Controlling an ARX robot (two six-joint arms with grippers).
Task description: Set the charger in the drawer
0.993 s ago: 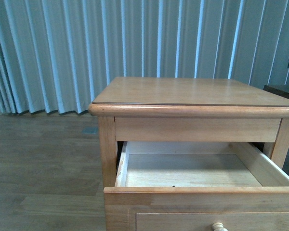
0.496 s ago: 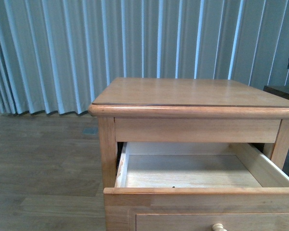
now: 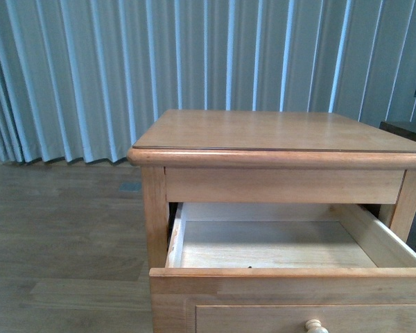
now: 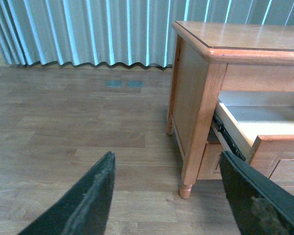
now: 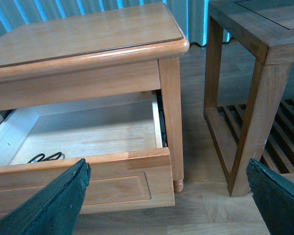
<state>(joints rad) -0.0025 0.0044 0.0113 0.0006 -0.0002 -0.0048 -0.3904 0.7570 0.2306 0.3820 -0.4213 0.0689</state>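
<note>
The drawer (image 3: 284, 272) of the light-wood cabinet (image 3: 277, 132) stands pulled out, its pale inside showing, with a round knob (image 3: 316, 326) on its front. In the right wrist view a thin black cable loop of the charger (image 5: 45, 157) lies on the drawer (image 5: 112, 160) floor just behind the front panel; its white block is hidden. My right gripper (image 5: 167, 166) is open in front of the drawer's right corner, holding nothing. My left gripper (image 4: 166, 156) is open over the floor, left of the cabinet, with the drawer (image 4: 264, 142) off to one side.
A dark wooden side table (image 5: 264, 29) with a slatted lower shelf stands close to the cabinet's right side. Pale blue curtains (image 3: 125, 69) hang behind. Wood-plank floor (image 4: 63, 127) stretches to the left of the cabinet.
The cabinet sits a few pixels higher in the front view. Nothing else has visibly changed.
</note>
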